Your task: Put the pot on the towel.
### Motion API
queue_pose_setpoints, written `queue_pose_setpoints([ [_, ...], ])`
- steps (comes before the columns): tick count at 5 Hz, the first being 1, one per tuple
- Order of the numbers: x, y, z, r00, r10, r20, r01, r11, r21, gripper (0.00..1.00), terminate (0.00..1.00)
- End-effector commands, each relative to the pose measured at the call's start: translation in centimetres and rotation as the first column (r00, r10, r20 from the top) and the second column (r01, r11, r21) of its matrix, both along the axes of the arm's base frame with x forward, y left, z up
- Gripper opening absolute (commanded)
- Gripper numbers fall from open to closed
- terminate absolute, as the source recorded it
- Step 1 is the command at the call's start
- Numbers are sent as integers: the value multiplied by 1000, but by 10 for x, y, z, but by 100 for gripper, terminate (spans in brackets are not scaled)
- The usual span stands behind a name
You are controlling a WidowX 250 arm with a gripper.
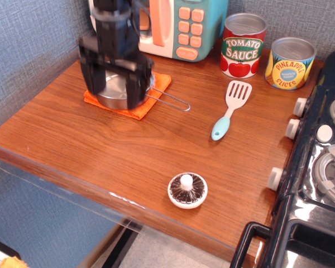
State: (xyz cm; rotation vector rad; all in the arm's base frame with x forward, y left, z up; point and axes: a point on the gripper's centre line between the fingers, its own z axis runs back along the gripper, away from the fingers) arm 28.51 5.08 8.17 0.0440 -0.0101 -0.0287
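Near edge of the table [72, 139]: glossy brown wood grain, clear strip along the lip. A round mushroom-shaped toy [187, 190], white rim, dark ribbed top with a white knob, sits alone toward the near right, well apart from my work

Mid table: a toy spatula [230, 110], white slotted blade, pale blue handle, lies angled with the handle toward the near edge. Toy stove [318, 162] with white knobs runs along the right edge

Toward the far left corner: the towel [135, 109], bright orange, soft, folded roughly square, lies flat. The pot [118, 97], shallow shiny steel, rests on it; its thin wire-loop handle [170, 100] reaches off the cloth toward the right edge, lying low over the wood. I judge the placing done: the cloth shows on the near side and at the far right of the pan, so the pot sits well within it

My tool [115, 75] hangs above the pot, black, blurred, both fingers spread wide and grasping nothing, covering much of the pan from view

Far edge: a teal and pink toy microwave [190, 22] just behind the towel, then two printed cans, tomato sauce [243, 46] and pineapple slices [290, 63], side by side toward the far right corner
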Motion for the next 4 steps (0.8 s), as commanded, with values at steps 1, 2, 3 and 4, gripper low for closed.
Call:
queue_pose_setpoints([
  [1, -18, -14, 16, 997, -26, 68, 25, 1000, 15, 100, 0],
  [2, -26, -15, 17, 996, -27, 82, 24, 999, 47, 100, 0],
  [3, -26, -15, 17, 996, -27, 82, 24, 999, 47, 100, 0],
  [4, -26, -15, 17, 996, -27, 82, 24, 999, 47, 100, 100],
])
